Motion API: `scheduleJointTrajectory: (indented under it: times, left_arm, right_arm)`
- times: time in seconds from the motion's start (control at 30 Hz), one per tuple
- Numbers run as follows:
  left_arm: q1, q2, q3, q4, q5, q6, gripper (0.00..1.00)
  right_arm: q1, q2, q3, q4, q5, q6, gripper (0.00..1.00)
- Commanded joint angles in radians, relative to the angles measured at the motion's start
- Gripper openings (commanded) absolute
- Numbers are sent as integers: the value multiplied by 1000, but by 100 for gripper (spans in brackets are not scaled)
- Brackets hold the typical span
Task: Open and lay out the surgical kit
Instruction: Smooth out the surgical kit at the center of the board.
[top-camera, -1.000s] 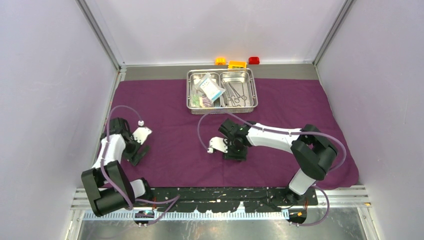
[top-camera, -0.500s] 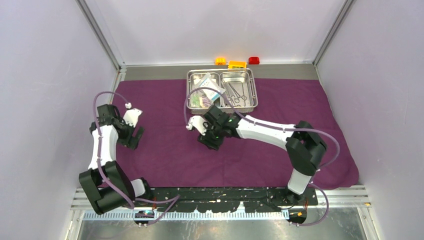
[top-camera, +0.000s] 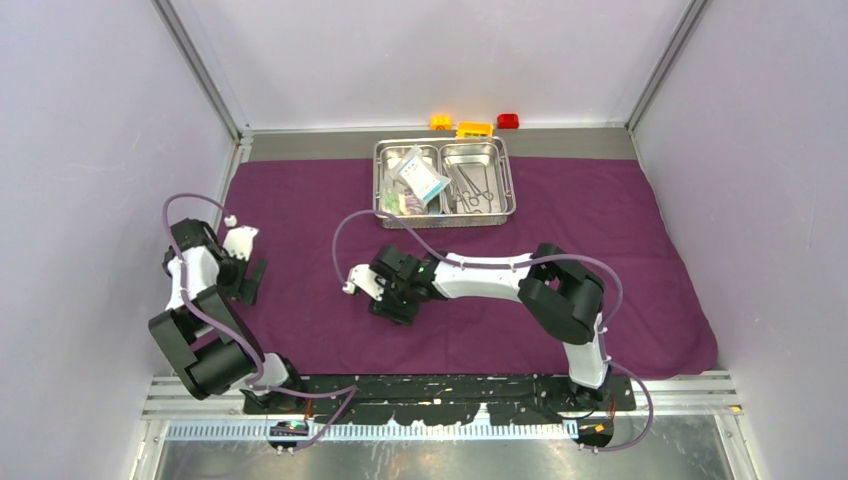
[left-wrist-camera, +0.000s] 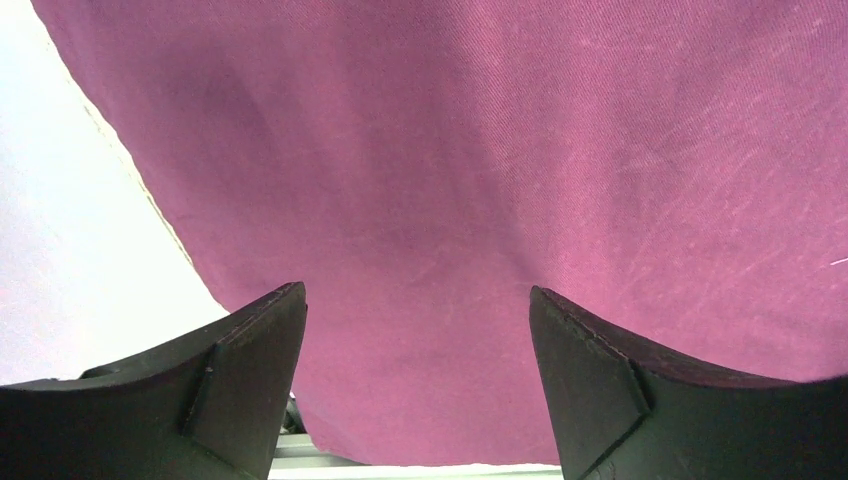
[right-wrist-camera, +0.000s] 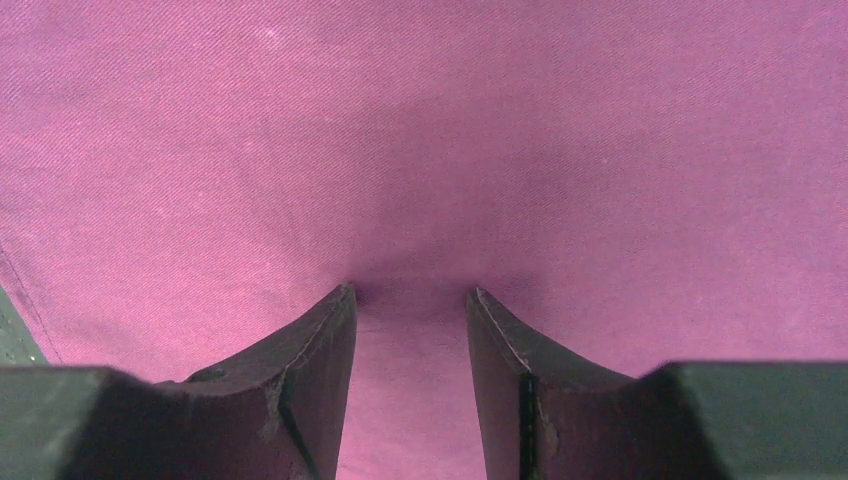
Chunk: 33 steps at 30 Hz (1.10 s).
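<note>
The dark-purple cloth (top-camera: 330, 215) lies spread flat over the table. The steel two-compartment tray (top-camera: 444, 148) stands at its far middle edge, with clear sealed packets (top-camera: 419, 177) in the left half and steel scissors and clamps (top-camera: 473, 186) in the right half. My left gripper (top-camera: 248, 285) is open and empty over the cloth's left edge, which shows in the left wrist view (left-wrist-camera: 420, 200). My right gripper (top-camera: 392, 305) is open, its tips pressed down on the cloth (right-wrist-camera: 420, 150) near the middle, nothing between them.
Yellow, orange and red toy bricks (top-camera: 473, 126) sit behind the tray on the bare strip at the back. Walls close in the left, right and back. The arm bases and a metal rail (top-camera: 440, 395) run along the near edge.
Both arms have moved leftward over the cloth: the right gripper from mid-right to left of centre, the left gripper just a little, at the cloth's left edge. The tray is unmoved.
</note>
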Motion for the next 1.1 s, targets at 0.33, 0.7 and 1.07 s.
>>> scheduleJointTrajectory:
  times: [0.33,0.7,1.07]
  left_arm:
    - [11,49,-97,108,-16,102,83]
    - [11,31,-173,118,-19,184,83]
    - [11,-36,-235,80,-93,296,82]
  right_arm:
    - [23,77,-19,-2,21,-11,49]
    - [59,80,-33,-38,-2,-13,49]
    - [127,58,-35,-76,-38,-20,48]
